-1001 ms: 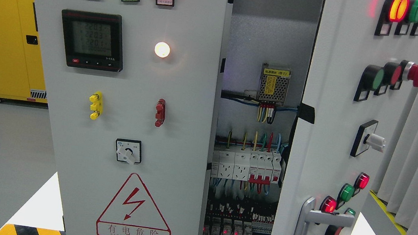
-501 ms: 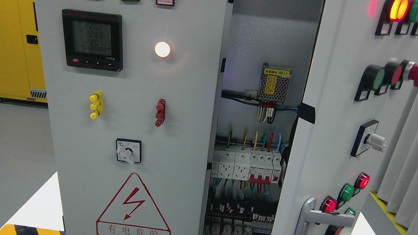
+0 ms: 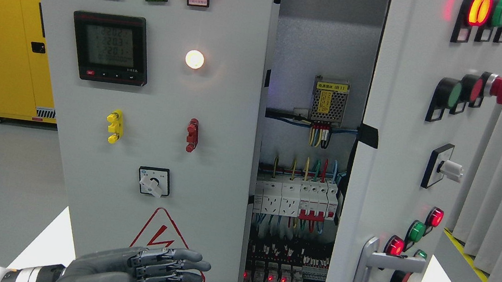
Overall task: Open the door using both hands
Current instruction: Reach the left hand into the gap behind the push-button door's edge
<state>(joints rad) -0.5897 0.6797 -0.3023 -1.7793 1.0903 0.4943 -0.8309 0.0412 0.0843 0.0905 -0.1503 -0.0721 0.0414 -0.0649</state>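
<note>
Head view: a big light-grey metal cabinet (image 3: 215, 122) stands in front. Its right grey door with round buttons (image 3: 403, 145) is swung partly open, and its shiny silver handle (image 3: 365, 279) sits low on it. Through the gap you can see white switches (image 3: 294, 199) and coloured wires (image 3: 310, 165). The left grey robot hand (image 3: 144, 271) comes in at the bottom left. Its fingers (image 3: 187, 267) are stretched out flat and hold nothing. It is in front of the red triangle warning sign (image 3: 158, 235) on the closed left panel, well apart from the handle.
</note>
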